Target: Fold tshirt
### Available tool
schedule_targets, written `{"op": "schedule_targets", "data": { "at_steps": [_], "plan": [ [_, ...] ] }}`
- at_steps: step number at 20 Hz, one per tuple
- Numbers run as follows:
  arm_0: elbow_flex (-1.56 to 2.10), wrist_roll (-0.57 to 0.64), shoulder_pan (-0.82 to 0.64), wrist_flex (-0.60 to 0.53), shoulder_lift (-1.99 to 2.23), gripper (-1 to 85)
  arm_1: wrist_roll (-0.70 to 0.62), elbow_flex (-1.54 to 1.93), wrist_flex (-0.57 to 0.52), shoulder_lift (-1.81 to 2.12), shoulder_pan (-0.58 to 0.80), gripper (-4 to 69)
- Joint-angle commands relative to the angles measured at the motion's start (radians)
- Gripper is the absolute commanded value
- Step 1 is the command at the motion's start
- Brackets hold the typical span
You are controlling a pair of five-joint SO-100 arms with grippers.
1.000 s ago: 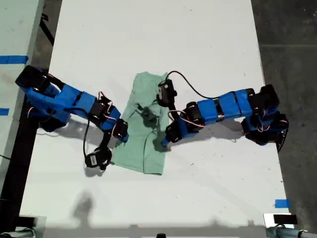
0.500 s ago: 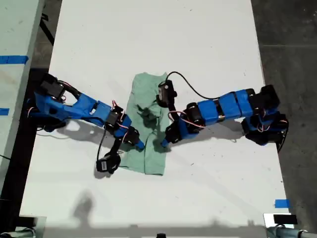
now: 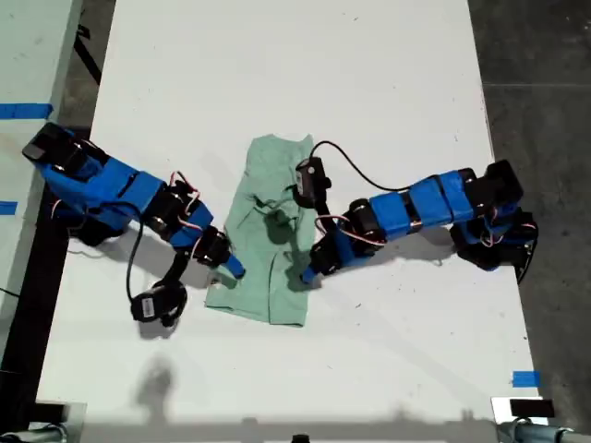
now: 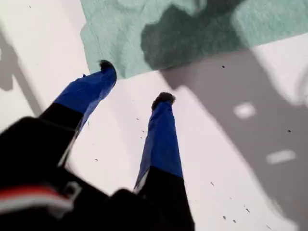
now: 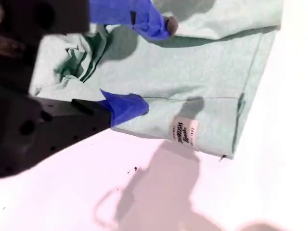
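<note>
Floor (image 3: pixel 540 111): dark grey, visible past the bench on the exterior view's right.
Bench (image 3: pixel 277 65): white, large, mostly bare; small dark specks on the surface.
Second bench (image 3: pixel 28 83): pale, at the exterior view's left, blue tape (image 3: pixel 23 111) on it.
Tshirt (image 3: pixel 268 235): pale mint-green, folded into a narrow strip, lying wrinkled near the bench's middle; a small white label (image 5: pixel 185 132) near one edge.
My first gripper (image 4: pixel 134 84): jaws apart, gripping nothing, over bare bench just beside the tshirt's edge.
My second gripper (image 5: pixel 156 65): jaws apart, over the cloth, one jaw above a fold, the other at the tshirt's edge.
Tape scrap (image 3: pixel 524 378): blue, at the bench edge, exterior view's lower right.
</note>
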Motion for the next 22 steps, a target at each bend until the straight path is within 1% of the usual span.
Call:
{"op": "schedule_targets", "data": {
  "at_steps": [1,5,7,10,13,15,19,22],
  "plan": [
    [-0.009,-0.046,0.057,-0.008,0.080,21.4,0.025,-0.081,0.028,0.080,-0.026,23.3],
    [0.025,-0.089,0.117,-0.026,0.092,20.5,0.055,-0.150,0.031,0.041,-0.043,25.2],
    [0.091,-0.106,0.132,-0.069,0.146,18.6,0.058,-0.218,0.044,-0.006,-0.048,26.0],
    [0.281,-0.141,0.152,-0.204,0.291,18.9,0.071,-0.273,0.037,-0.055,-0.055,26.5],
    [0.308,-0.147,0.158,-0.212,0.273,18.9,0.080,-0.285,0.012,-0.094,-0.060,26.5],
    [0.318,-0.137,0.158,-0.267,0.236,19.3,0.083,-0.314,0.005,-0.137,-0.064,26.4],
    [0.354,-0.124,0.160,-0.385,0.137,20.1,0.091,-0.336,-0.061,-0.227,-0.077,26.4],
    [0.434,-0.124,0.164,-0.517,0.074,20.1,0.084,-0.373,-0.109,-0.313,-0.080,26.2]
  ]
}}
